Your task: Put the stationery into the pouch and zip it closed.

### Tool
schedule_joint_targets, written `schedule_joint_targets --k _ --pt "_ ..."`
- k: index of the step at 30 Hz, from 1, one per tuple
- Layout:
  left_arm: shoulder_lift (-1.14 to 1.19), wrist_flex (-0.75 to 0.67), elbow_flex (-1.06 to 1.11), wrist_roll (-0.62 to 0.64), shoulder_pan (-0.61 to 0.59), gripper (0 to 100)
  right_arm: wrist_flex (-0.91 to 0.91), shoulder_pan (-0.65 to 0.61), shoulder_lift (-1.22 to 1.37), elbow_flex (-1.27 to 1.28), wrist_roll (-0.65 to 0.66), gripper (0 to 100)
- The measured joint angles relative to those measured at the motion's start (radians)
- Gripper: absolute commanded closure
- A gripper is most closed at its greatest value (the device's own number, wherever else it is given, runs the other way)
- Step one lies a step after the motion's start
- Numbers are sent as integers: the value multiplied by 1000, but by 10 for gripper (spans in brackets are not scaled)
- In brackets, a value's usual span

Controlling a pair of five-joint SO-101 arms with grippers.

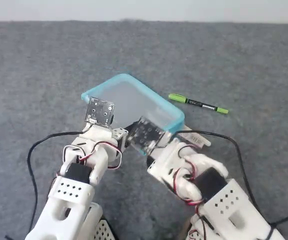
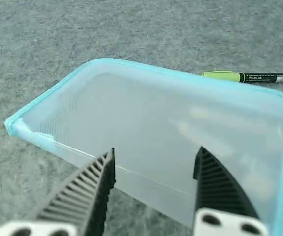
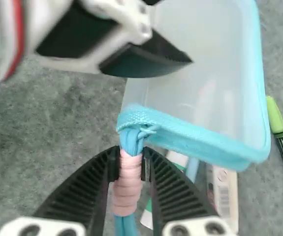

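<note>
A translucent pouch (image 1: pixel 133 97) with a teal zip edge lies mid-table. My right gripper (image 3: pixel 130 152) is shut on the pink zipper pull (image 3: pixel 127 184) at the pouch's near corner (image 3: pixel 134 123). My left gripper (image 2: pixel 153 164) stands open over the pouch's (image 2: pixel 171 123) long near edge, one finger (image 2: pixel 89 191) off the pouch and the other above its face. A green pen (image 1: pixel 199 104) lies on the mat past the pouch's right end. A white labelled item (image 3: pixel 222 189) and a green-and-white one (image 3: pixel 178 160) poke out beside the corner that I hold.
Grey felt mat (image 1: pixel 43 65) covers the table, with free room to the left and far side. Both arms (image 1: pixel 78 180) crowd the pouch's near side, and their cables loop over the mat. The left gripper's body (image 3: pixel 97 34) hangs close to the left of my right gripper.
</note>
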Motion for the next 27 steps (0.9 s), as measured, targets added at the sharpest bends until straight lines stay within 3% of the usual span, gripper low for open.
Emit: schedule_joint_targets --k 6,18,22,27 --pt "-2 0 2 0 -2 750 58 100 -3 -43 0 992" --pt "-5 15 -5 0 -97 747 104 107 44 -98 6 992" --pt "-84 149 -61 -6 -152 746 84 107 209 -196 6 992" --pt "-365 358 -68 -32 -146 732 80 107 431 -397 -43 992"
